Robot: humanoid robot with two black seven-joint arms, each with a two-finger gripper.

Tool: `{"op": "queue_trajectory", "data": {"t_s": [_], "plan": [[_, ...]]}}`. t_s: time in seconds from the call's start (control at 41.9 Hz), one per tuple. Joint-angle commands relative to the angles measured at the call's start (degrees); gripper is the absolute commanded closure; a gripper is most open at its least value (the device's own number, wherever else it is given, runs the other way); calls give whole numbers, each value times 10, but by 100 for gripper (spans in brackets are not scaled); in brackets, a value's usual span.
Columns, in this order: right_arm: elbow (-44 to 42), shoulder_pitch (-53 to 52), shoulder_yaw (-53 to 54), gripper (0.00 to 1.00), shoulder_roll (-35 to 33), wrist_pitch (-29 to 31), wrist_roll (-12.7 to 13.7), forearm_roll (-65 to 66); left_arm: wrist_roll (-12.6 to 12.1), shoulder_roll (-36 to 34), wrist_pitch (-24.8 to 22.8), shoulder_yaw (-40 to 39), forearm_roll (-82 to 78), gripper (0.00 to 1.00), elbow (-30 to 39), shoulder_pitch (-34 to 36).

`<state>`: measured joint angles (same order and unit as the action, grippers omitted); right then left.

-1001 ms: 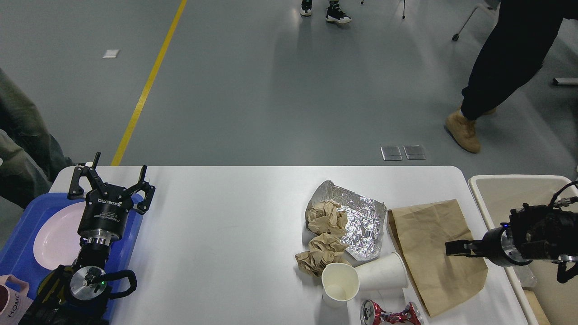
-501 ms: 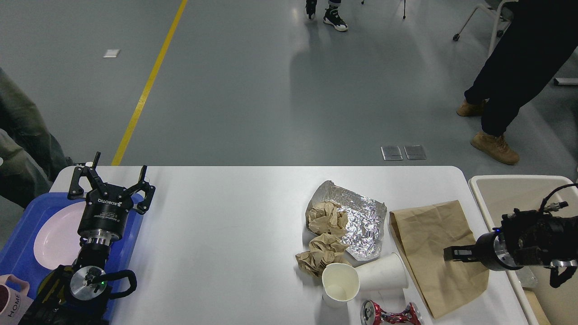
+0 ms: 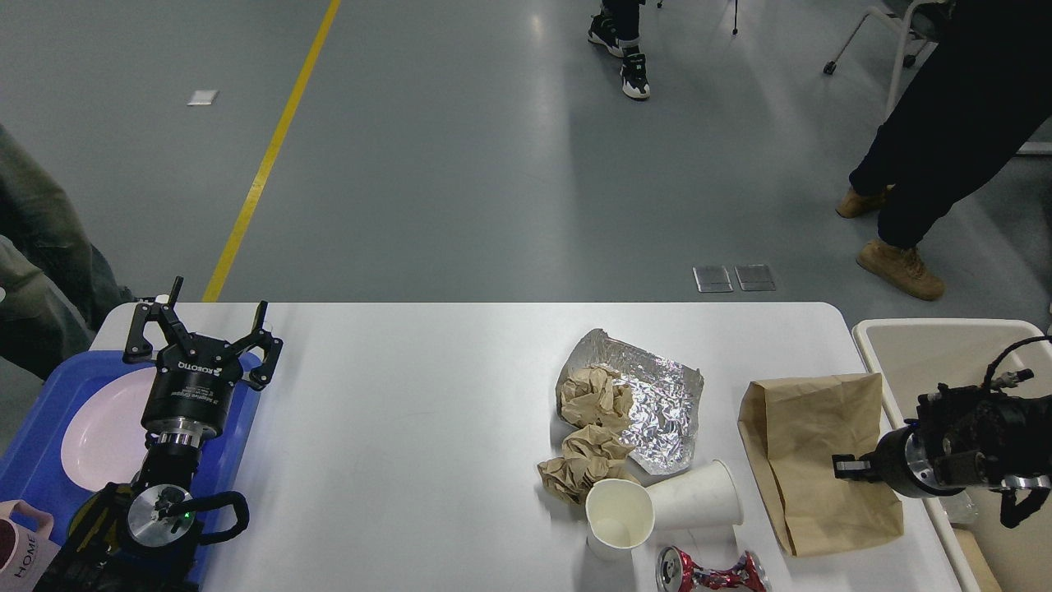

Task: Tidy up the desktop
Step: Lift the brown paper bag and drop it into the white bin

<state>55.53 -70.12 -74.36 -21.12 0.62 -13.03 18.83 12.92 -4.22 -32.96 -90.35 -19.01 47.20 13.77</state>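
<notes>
two claws — right on brown bag

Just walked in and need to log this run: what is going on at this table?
A two-armed robot is clearing rubbish off the white desktop. Its right gripper is on the brown paper bag, which has slid toward the beige bin at the table's right end over the last second. The foil sheet, crumpled paper, two paper cups and a crushed can remain on the desktop. The left gripper hovers open over the blue tray, holding nothing.
</notes>
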Motion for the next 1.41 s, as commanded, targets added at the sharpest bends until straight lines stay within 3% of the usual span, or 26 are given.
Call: {"op": "queue_trajectory", "data": {"t_s": [0.0,0.238,0.286,0.405,0.477,0.596,0.739,0.835,1.049,1.383], "plan": [[1,-1,0,100,0,3,0,-5,0,0,0,0,-1,3,0,0],[19,-19,1,100,-17,6,6,-11,0,0,0,0,0,3,0,0],[27,-34,1,100,-29,15,17,-20,0,0,0,0,0,3,0,0],[50,-122,4,100,-62,116,59,-77,0,0,0,0,-1,3,0,-1],[69,-169,7,100,-92,168,64,-90,0,0,0,0,0,3,0,0],[131,-259,-3,100,-128,209,73,-91,0,0,0,0,0,3,0,-1],[218,-387,-24,100,-145,242,130,-97,0,0,0,0,-1,3,0,0],[271,-473,-41,100,-140,276,150,-126,0,0,0,0,0,3,0,-1],[389,-652,-124,100,-53,298,152,-189,0,0,0,0,-1,3,0,0],[394,-665,-152,100,-64,280,152,-199,0,0,0,0,-1,3,0,-1]]}}
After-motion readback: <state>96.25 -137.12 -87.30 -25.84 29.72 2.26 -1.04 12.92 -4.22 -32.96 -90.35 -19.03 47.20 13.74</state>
